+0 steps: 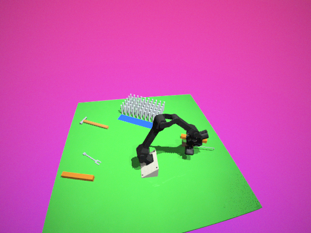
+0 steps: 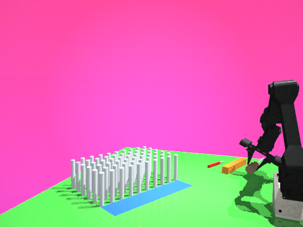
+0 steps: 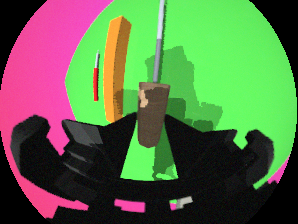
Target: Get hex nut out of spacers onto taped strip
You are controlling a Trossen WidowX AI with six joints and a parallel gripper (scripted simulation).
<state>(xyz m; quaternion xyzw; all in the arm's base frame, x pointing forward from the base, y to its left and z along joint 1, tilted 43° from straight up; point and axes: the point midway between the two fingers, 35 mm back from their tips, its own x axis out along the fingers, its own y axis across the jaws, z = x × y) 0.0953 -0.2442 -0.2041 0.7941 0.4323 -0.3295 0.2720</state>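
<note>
- Toward two-to-three o'clock from the base in the top view, the black parallel-jaw gripper [image 1: 189, 145] [image 2: 253, 167] [image 3: 150, 116] is clamped on a brown, tapered handle [image 1: 184, 144] [image 2: 251, 168] [image 3: 153, 117] with a slim grey metal shaft [image 1: 207, 148] [image 2: 261, 160] [image 3: 159, 60].
- At twelve, silvery cylindrical spacers [image 1: 137, 110] [image 2: 121, 182] stand upright behind the flat blue taped strip [image 1: 135, 121] [image 2: 147, 197].
- The small hex nut cannot be made out.
- Toward ten lies an orange-handled metal hammer [image 1: 95, 124].

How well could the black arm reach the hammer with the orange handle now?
Probably not to grasp it: the black arm's jaws already grip the brown-handled tool with a grey metal shaft. Nothing seems to cover the hammer with the orange handle.
</note>
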